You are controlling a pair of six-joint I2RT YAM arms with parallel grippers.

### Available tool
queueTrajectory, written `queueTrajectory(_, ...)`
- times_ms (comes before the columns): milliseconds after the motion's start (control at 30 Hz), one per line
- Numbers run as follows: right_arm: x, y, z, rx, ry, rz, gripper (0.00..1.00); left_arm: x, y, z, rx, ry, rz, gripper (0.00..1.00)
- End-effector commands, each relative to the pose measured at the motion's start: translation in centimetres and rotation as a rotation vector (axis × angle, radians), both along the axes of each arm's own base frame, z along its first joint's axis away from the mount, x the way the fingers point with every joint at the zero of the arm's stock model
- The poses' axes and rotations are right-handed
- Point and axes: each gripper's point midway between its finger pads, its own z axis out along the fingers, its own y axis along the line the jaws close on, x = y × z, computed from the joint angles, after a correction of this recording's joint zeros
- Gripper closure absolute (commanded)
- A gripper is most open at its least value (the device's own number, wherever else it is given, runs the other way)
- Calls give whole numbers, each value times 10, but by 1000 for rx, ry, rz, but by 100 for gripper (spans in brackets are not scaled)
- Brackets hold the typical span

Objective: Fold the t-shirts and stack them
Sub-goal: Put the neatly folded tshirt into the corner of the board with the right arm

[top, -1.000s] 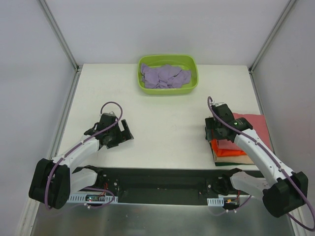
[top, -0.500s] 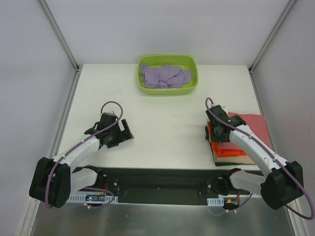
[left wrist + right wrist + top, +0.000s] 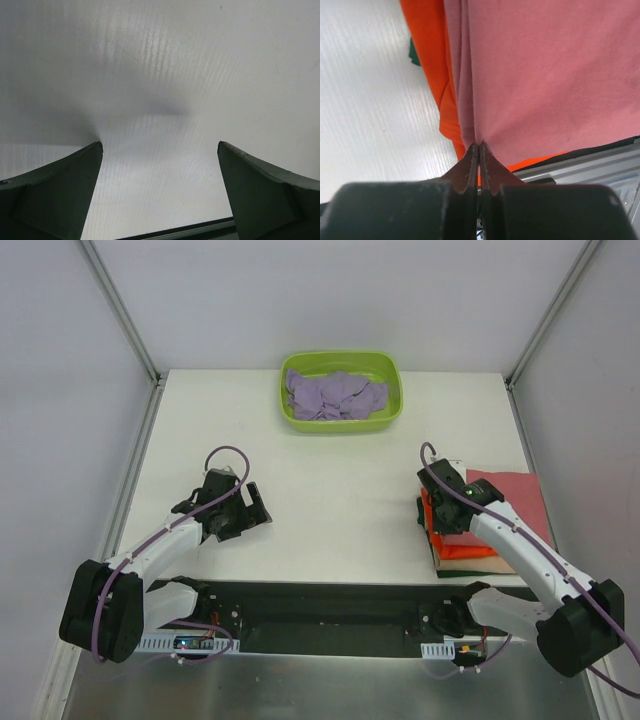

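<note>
A folded stack of t-shirts lies at the table's right edge. The dusty salmon-red t-shirt (image 3: 505,490) is on top, over the bright orange one (image 3: 458,550) and a tan one (image 3: 468,561). My right gripper (image 3: 441,504) is at the stack's left edge. In the right wrist view my right gripper (image 3: 479,145) is shut, with a pucker of the salmon-red t-shirt (image 3: 545,75) pinched at its tips and the orange t-shirt (image 3: 427,50) beneath. A crumpled lavender t-shirt (image 3: 335,395) fills the tub. My left gripper (image 3: 253,508) rests open over bare table; the left wrist view shows my left gripper (image 3: 160,145) with nothing between its fingers.
The lime-green tub (image 3: 340,358) stands at the back centre of the white table (image 3: 340,480). A dark green cloth edge (image 3: 413,52) shows under the stack. Metal frame posts rise at the back corners, and the black rail (image 3: 330,605) runs along the near edge.
My right gripper has closed from open to shut on the salmon-red t-shirt's left edge and dropped slightly onto the stack. The left arm has not moved.
</note>
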Motion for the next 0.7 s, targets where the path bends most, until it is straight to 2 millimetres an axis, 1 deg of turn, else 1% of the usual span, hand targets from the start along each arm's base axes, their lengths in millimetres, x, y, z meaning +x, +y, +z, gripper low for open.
queueTrajectory(0, -13, 13, 5, 52, 33, 72, 99, -12, 3, -7, 13, 53, 2, 1)
queueTrajectory(233, -42, 12, 12, -23, 116, 108, 99, -12, 4, -8, 20, 55, 2, 1)
queueTrajectory(367, -52, 12, 20, -77, 133, 132, 99, -12, 3, -9, 19, 60, 3, 1)
queueTrajectory(433, -52, 13, 17, -83, 142, 134, 99, -12, 3, -9, 22, 62, 1, 1)
queueTrajectory(500, -51, 16, 9, -78, 151, 145, 99, -12, 4, -10, 22, 64, 3, 1)
queueTrajectory(567, -49, 27, -2, -42, 169, 159, 99, -12, 4, -10, 23, 65, 1, 1)
queueTrajectory(667, -48, 43, -19, 2, 221, 178, 93, -12, 4, -10, 23, 63, 1, 1)
